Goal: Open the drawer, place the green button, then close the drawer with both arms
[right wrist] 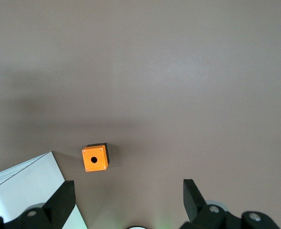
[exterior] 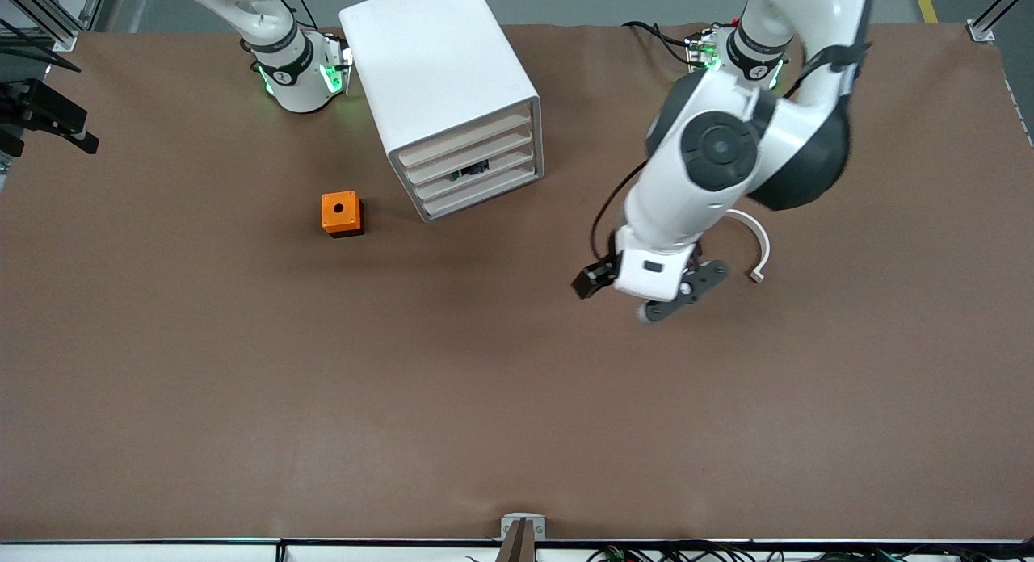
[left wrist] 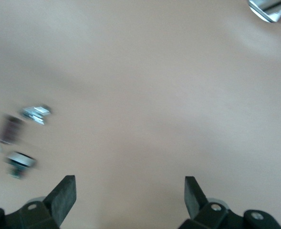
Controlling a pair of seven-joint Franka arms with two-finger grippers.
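Note:
The white cabinet (exterior: 443, 77) stands near the robots' bases, its four alike fronts turned toward the front camera. The drawer (exterior: 481, 182), third front down, is shut. My left gripper (left wrist: 130, 191) is open with nothing between its fingers (left wrist: 64, 195), well above bare table. Beside it lie small blurred parts: a silver metal piece (left wrist: 36, 114), a dark piece (left wrist: 9, 129) and a pale-capped one (left wrist: 19, 162). I cannot tell which is the button. In the front view the left arm's hand (exterior: 653, 273) covers them. My right gripper (right wrist: 128, 191) is open and empty, high above the table.
An orange box (exterior: 341, 213) with a round hole on top sits beside the cabinet toward the right arm's end, also seen in the right wrist view as the orange box (right wrist: 94, 159). A white curved handle (exterior: 758, 243) shows next to the left hand.

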